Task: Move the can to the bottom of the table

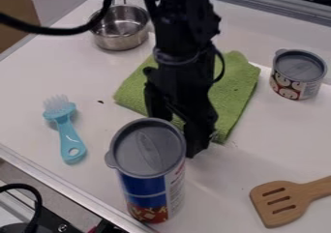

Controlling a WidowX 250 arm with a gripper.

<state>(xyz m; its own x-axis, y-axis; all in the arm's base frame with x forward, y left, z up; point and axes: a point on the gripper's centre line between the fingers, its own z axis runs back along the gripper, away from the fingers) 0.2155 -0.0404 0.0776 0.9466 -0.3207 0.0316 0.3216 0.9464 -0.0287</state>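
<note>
The black gripper point(179, 128) hangs just behind and to the right of the tall can, at the centre of the view. It is open, with green cloth showing between its fingers; the tip of its left finger is hidden by the can. The tall can point(145, 179), blue and red with a grey lid, stands upright near the table's lower left edge. Whether the gripper touches it I cannot tell. A shorter can point(296, 76) with a grey lid stands upright at the upper right, away from the gripper.
A green cloth point(234, 89) lies under and behind the arm. A metal pot point(121, 29) stands at the upper left, and a blue brush point(67, 133) lies on the left. The wooden spatula point(282, 203) is at lower right. The table's edge point(67, 196) runs along the lower left.
</note>
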